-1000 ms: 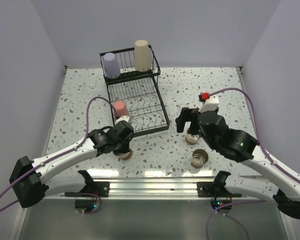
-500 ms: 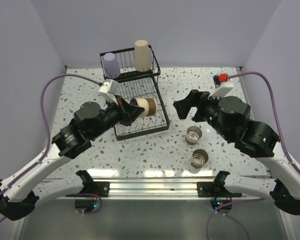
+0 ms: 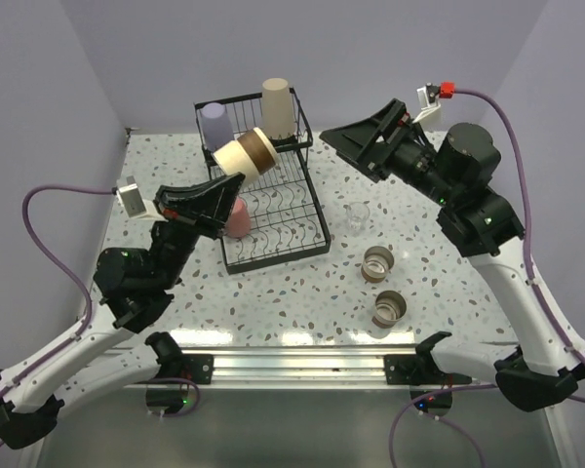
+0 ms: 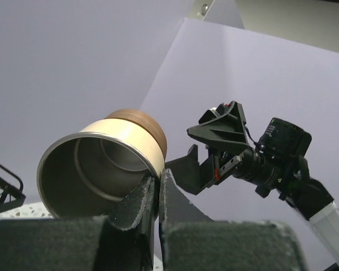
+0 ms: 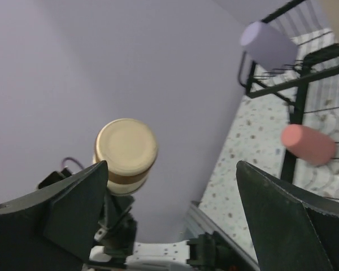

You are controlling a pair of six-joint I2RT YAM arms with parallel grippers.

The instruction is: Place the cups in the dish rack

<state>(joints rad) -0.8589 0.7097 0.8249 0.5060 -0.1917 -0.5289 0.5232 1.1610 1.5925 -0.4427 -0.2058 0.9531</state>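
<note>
My left gripper [image 3: 229, 180] is shut on the rim of a short tan-and-metallic cup [image 3: 245, 153], held on its side high above the dish rack [image 3: 273, 229]. The left wrist view shows the cup's metal inside [image 4: 99, 164] pinched between my fingers [image 4: 137, 200]. The lavender cup [image 3: 215, 126] and tall beige cup [image 3: 278, 107] stand upside down in the upper basket. The red-pink cup [image 3: 237, 218] lies in the lower tray. The clear glass [image 3: 356, 218] and two tan-and-metallic cups [image 3: 378, 263] [image 3: 390, 307] stand on the table. My right gripper [image 3: 351, 148] is open and empty, raised right of the rack.
The right wrist view looks across at the held cup [image 5: 125, 151], the lavender cup [image 5: 268, 44], the red-pink cup [image 5: 308, 144] and the rack [image 5: 271, 84]. Lavender walls close in the speckled table [image 3: 419, 205] on three sides. A metal rail [image 3: 302, 361] runs along the near edge.
My left arm has lifted the tan-and-metallic cup from low over the lower tray to high above the rack. My right arm has risen and drawn back, uncovering the clear glass.
</note>
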